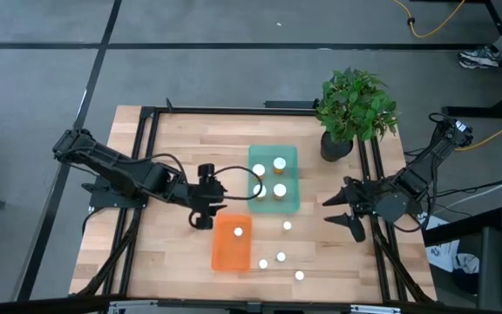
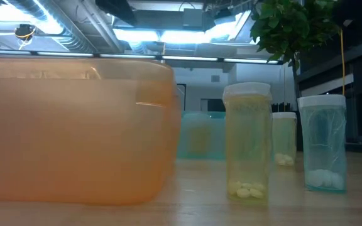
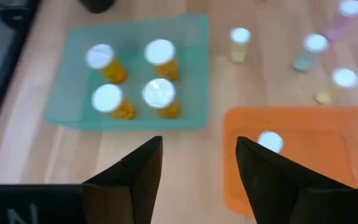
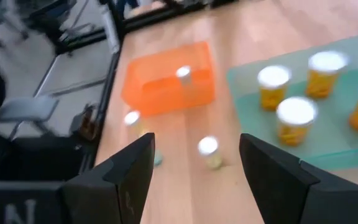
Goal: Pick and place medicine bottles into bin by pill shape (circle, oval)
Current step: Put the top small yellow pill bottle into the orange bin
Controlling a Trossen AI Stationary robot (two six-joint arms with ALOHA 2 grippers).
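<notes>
Wooden slats make up the table (image 1: 172, 148), which sits in a black frame on a grey floor. Taking the table's middle as the clock's centre in the overhead view: the left arm reaches in from 9 o'clock, and the left gripper (image 1: 204, 212) hangs just left of centre, beside the orange bin's upper left corner, its fingers (image 3: 143, 167) partly spread with nothing between them. At about 6 o'clock lies the orange bin (image 1: 231, 253), with one small white-capped bottle (image 1: 238, 232) inside it. Just above centre, toward 12 o'clock, sits the green bin (image 1: 288, 205), touching or nearly touching the orange one at its corner; four wider-capped orange bottles (image 1: 279, 191) stand in it in two pairs. Four more small bottles stand loose on the wood between 4 and 5 o'clock: one (image 1: 287, 226) just below the green bin, two (image 1: 281, 257) beside the orange bin's right edge, and one (image 1: 300, 276) nearest the table's front edge. A potted plant (image 1: 354, 109) stands at 1 o'clock, by the right rail. At 3 o'clock, the right gripper (image 1: 345, 209) hovers over the table's right side, well apart from every bottle, its fingers partly spread and holding nothing.
</notes>
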